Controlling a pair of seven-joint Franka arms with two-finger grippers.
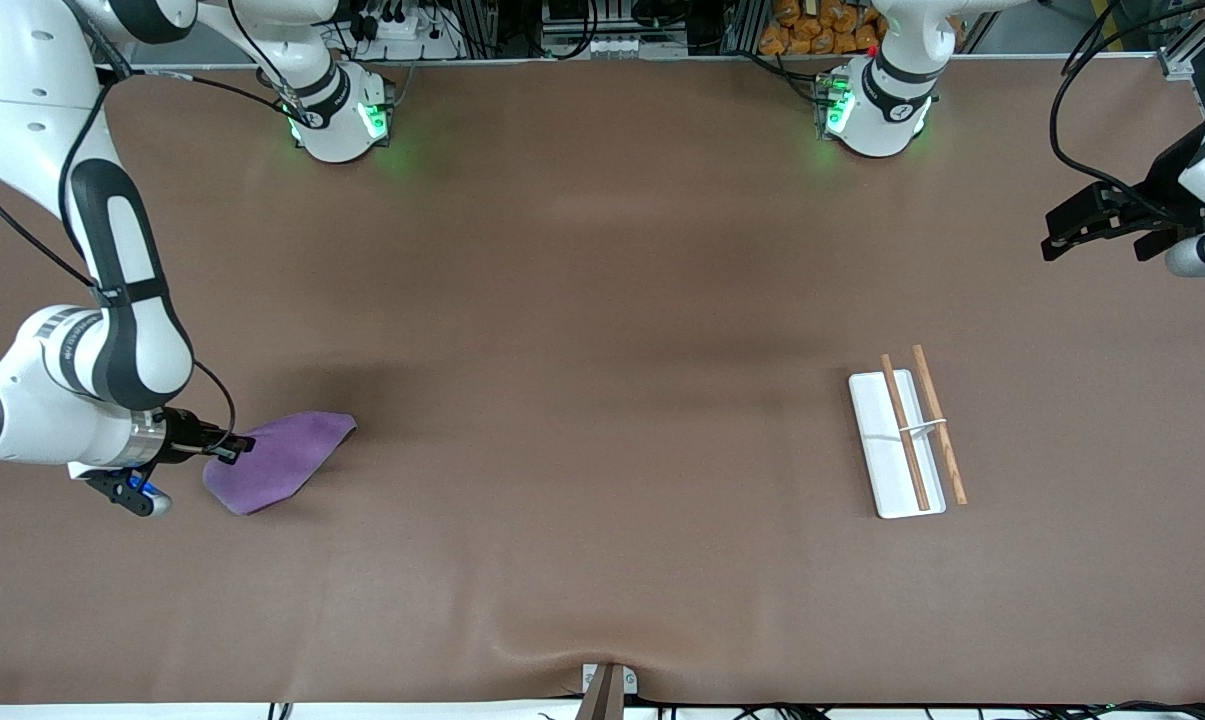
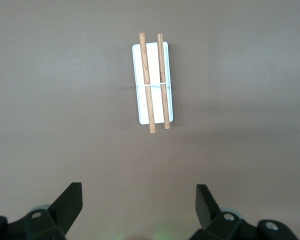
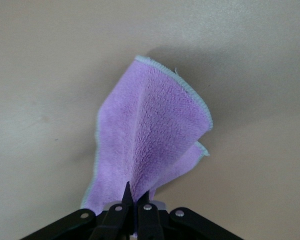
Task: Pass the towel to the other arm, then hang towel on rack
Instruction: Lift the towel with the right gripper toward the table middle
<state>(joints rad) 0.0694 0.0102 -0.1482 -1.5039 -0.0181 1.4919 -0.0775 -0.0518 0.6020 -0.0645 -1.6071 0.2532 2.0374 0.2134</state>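
Towel [image 1: 282, 460], purple with a pale edge, at the right arm's end of the table [image 1: 582, 400]. One corner is pinched between the closed fingers of the right gripper [image 1: 232, 447]; in the right wrist view the cloth [image 3: 150, 145] fans out from the fingertips [image 3: 126, 195] in soft folds, with one fold raised along its middle. How much of the cloth rests on the table cannot be told. The right arm reaches low from its base down the left side of the front view, its wrist just beside the towel.

Rack [image 1: 907, 435], at the left arm's end of the table, well apart from the towel: a white rectangular base carrying two thin brown rods, parallel and joined by a thin white crosspiece near their middle. The rods run the length of the base and overhang its ends. Nothing hangs on them. The left wrist view shows the same rack [image 2: 154, 82] from above.

Left gripper [image 1: 1112, 228], in the air over the edge of the table at the left arm's end, fingers [image 2: 70, 205] spread wide and holding nothing. The left arm waits.
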